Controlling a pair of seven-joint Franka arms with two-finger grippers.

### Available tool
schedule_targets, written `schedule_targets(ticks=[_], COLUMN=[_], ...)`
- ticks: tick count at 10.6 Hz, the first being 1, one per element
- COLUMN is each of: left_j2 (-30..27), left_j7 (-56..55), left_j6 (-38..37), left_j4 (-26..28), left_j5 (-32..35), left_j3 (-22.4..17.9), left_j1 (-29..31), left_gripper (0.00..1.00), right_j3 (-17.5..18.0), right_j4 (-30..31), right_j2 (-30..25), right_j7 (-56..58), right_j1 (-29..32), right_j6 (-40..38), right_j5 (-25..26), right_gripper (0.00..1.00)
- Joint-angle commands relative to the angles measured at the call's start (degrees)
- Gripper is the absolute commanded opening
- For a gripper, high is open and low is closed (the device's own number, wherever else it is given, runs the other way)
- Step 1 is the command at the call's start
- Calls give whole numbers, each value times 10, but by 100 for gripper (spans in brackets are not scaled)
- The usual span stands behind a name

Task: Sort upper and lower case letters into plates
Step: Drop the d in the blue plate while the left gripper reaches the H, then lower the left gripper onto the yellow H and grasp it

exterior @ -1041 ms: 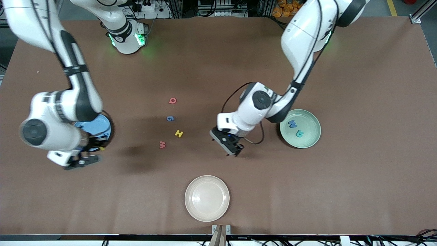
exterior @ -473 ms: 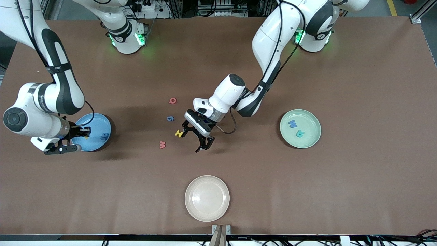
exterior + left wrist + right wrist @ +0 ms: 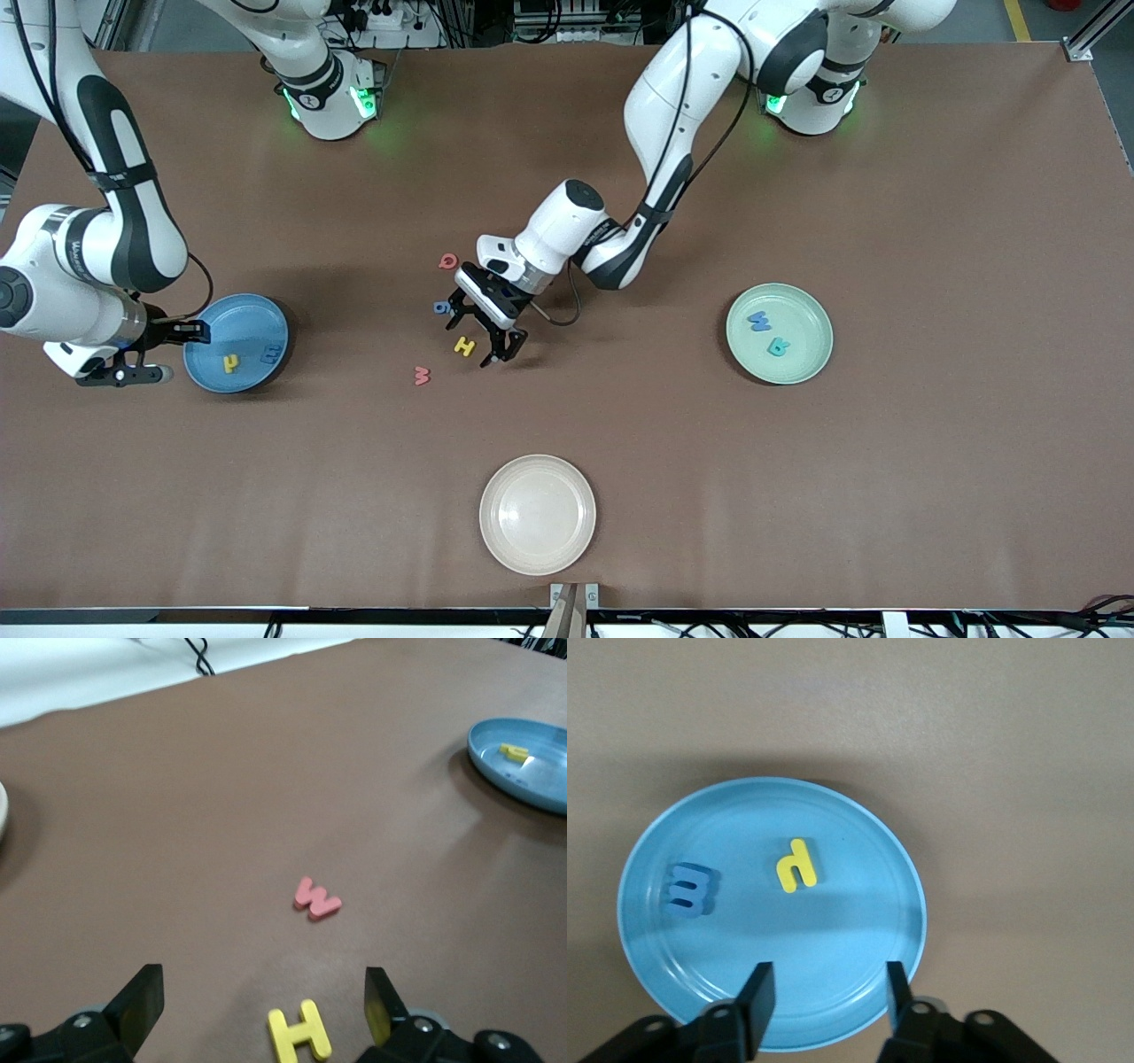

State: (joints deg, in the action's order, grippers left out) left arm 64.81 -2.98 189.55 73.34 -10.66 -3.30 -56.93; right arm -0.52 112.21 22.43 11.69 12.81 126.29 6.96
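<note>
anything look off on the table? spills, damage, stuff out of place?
Nothing stands out. Four letters lie flat on the table under the open left gripper; the blue plate and mint plate hold two each. The open right gripper is beside the blue plate. The cream plate is empty and intact.

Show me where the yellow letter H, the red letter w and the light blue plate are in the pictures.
yellow letter H (image 3: 465,346), front view, middle of the letter.
red letter w (image 3: 317,899), left wrist view, centre of the letter.
light blue plate (image 3: 859,930), right wrist view, bare floor of the plate.
</note>
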Motion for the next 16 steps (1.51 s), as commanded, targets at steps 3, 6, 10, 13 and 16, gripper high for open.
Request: schedule_targets(ticks=[3,6,10,13,16], left_j2=[60,67,77,80,99], left_j7=[-48,-55,-81,-85,-84], left_j6=[7,6,4,2,-6], left_j4=[-48,-52,-54,-60,-79], left_j5=[-9,-9,-9,-9,-9], left_j3=[-69,-67,-69,-79,-101], left_j1=[-37,-39,-54,-69,-74], left_gripper=[100,100,100,100,100], right_j3=[9,9,9,9,9], right_j4=[13,13,13,13,8], right_j2=[16,19,21,21,21], right_j7=[-7,-8,-7,-7,-7], right_j1=[2,2,3,5,4], right_j6=[52,53,53,53,53], right_j5=[16,39,43,44,44], right_gripper=[100,100,100,100,100])
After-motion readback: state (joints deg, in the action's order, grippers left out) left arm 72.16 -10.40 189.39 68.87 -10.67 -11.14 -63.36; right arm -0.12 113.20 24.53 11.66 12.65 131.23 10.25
